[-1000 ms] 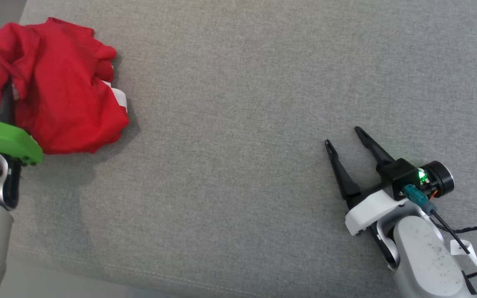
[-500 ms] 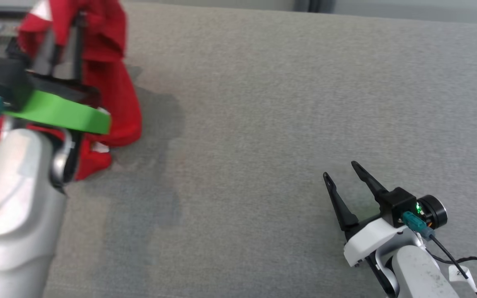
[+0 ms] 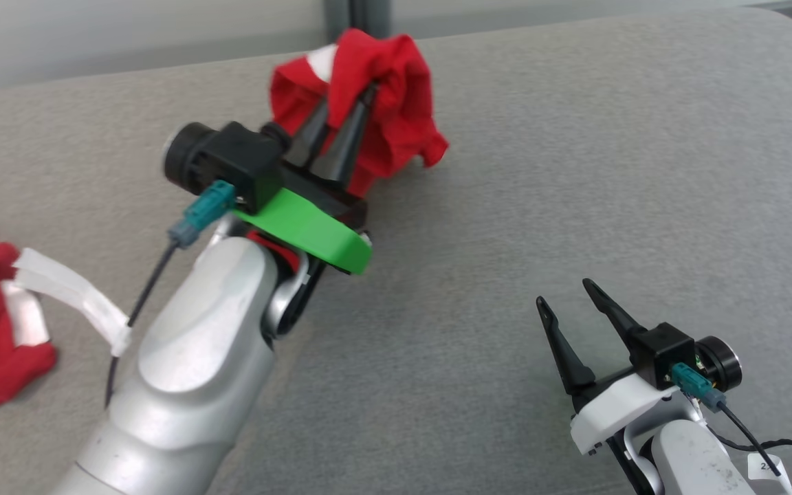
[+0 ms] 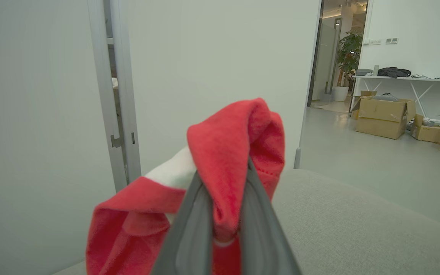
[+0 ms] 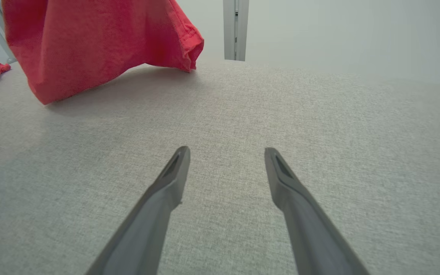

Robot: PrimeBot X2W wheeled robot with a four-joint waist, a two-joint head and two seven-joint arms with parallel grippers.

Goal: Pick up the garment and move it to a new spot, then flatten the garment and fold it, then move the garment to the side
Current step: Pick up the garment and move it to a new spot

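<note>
Red garment (image 3: 403, 130), soft and light by the look of its sag, hangs bunched from my left claw (image 3: 349, 96), which is clamped on a fold near its top. It is over the far part of the grey counter (image 3: 575, 172), and I cannot tell whether its lower edge touches. It will droop and slip rather than hold a shape. One pinch should do for carrying, but flattening will want grips at two hem corners. My right claw (image 3: 564, 291) waits apart and empty, low near the front.
</note>
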